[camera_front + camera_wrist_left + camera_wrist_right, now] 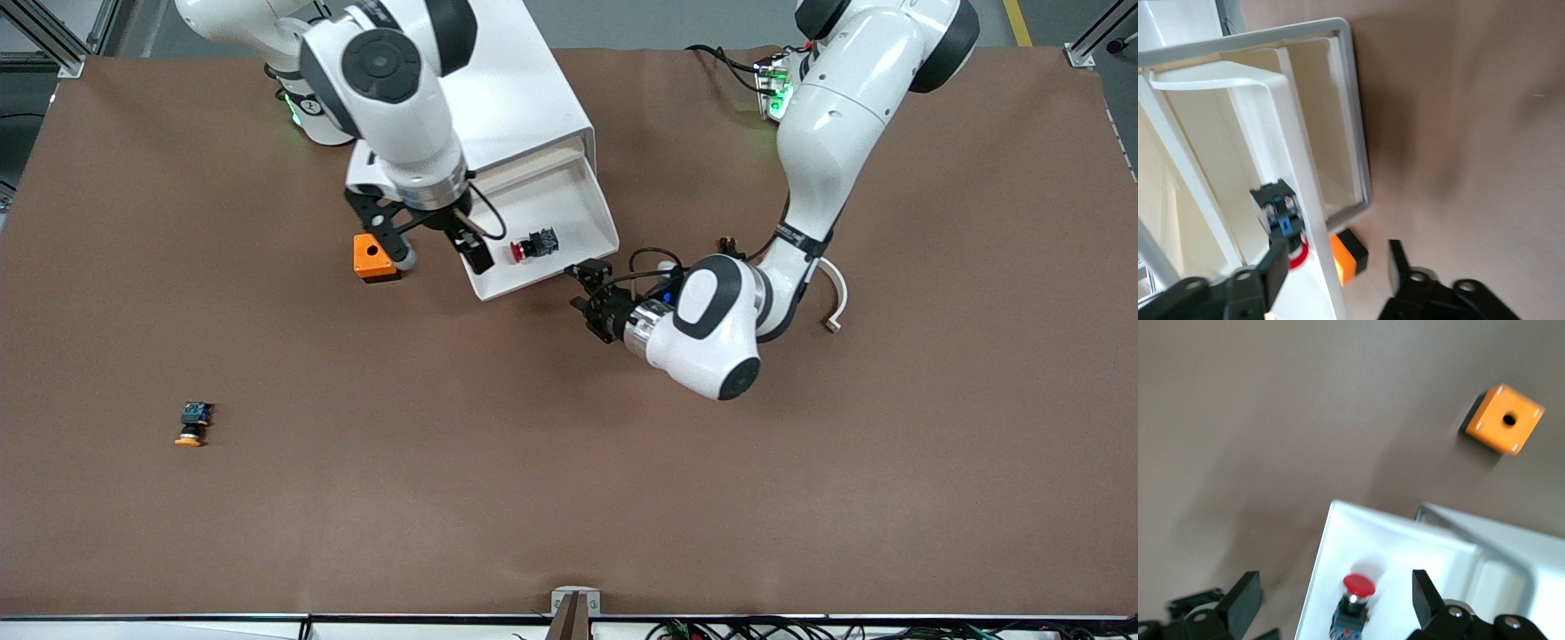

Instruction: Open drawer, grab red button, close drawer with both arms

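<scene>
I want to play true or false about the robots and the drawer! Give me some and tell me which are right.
1. The drawer is shut. False: it is pulled open.
2. The red button lies inside the drawer. True.
3. The right tool holds the red button. False: it is open above the drawer's edge, holding nothing.
4. An orange cube sits on the table beside the drawer. True.
5. The left tool is open. True.

Two white arms [827,133] – dark grey joint discs, looping black cables, black fingers [480,253] – green base lights.
</scene>
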`<action>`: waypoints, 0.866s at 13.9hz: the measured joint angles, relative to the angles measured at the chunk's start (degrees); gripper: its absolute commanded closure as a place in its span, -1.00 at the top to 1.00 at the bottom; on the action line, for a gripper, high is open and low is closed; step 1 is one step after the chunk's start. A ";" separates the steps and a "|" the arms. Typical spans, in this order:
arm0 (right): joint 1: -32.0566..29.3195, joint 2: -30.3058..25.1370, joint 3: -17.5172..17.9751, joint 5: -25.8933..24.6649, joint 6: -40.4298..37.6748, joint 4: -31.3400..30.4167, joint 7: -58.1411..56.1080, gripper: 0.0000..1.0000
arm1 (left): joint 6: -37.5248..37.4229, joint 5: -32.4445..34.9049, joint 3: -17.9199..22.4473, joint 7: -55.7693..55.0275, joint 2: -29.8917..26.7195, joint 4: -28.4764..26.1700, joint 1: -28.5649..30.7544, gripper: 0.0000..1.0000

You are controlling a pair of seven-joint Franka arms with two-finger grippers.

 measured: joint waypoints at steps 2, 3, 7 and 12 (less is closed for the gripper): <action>2.50 0.75 0.00 0.03 3.85 -2.36 4.81 1.00 | -0.18 3.34 0.23 1.63 0.00 1.00 2.69 1.00; 3.52 1.62 -0.01 0.04 5.12 -2.92 7.06 1.00 | -0.20 5.55 0.64 2.28 0.00 1.57 3.67 1.00; 6.80 5.86 -0.04 0.06 8.29 -3.17 12.95 1.00 | -0.09 21.01 1.14 9.69 -1.08 5.08 4.53 1.00; 8.73 9.03 -0.06 0.07 9.55 -3.19 15.70 1.00 | 2.42 31.10 1.03 24.52 -3.76 7.63 3.21 1.00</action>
